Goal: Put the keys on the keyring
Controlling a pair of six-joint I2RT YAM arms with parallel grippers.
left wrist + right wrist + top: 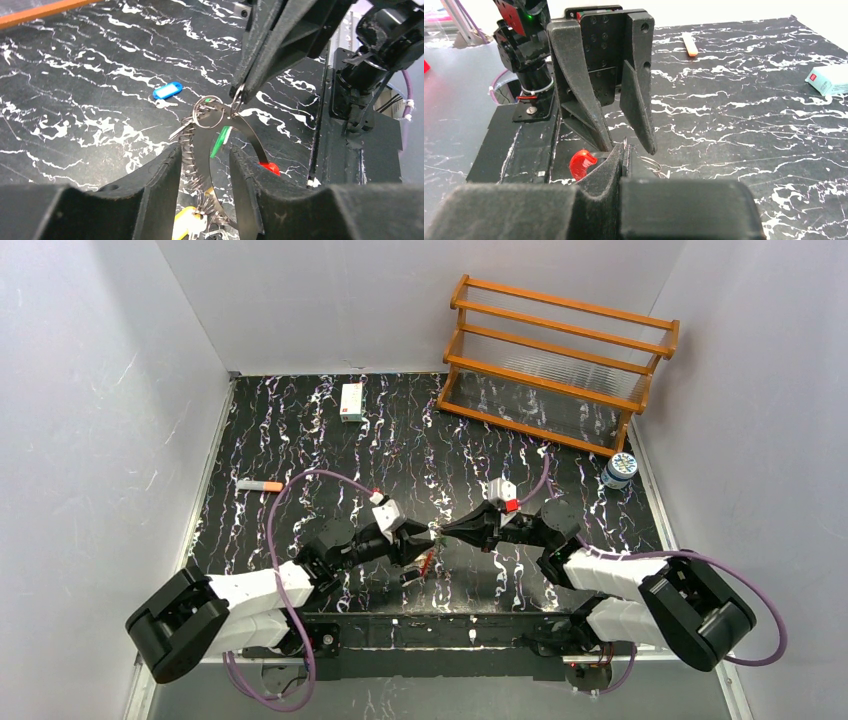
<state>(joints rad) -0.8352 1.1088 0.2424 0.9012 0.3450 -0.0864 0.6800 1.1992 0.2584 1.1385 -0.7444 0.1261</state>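
Observation:
My left gripper (428,540) (205,150) is closing on the keyring (201,145), a dark metal loop held above the table. Its red segment (270,167) (581,162) hangs by the right finger, and small keys and a yellow tag (187,222) bunch below. My right gripper (446,531) (624,150) meets it tip to tip and is shut on the keyring, pinching its thin metal part. A small ring (207,111) sits at the loop's end. The blue key (167,91) lies on the table beyond.
A wooden rack (560,360) stands at the back right, with a small capped bottle (620,470) beside it. A white box (351,400) (829,80) lies at the back centre. An orange-tipped marker (260,485) (690,44) lies at the left.

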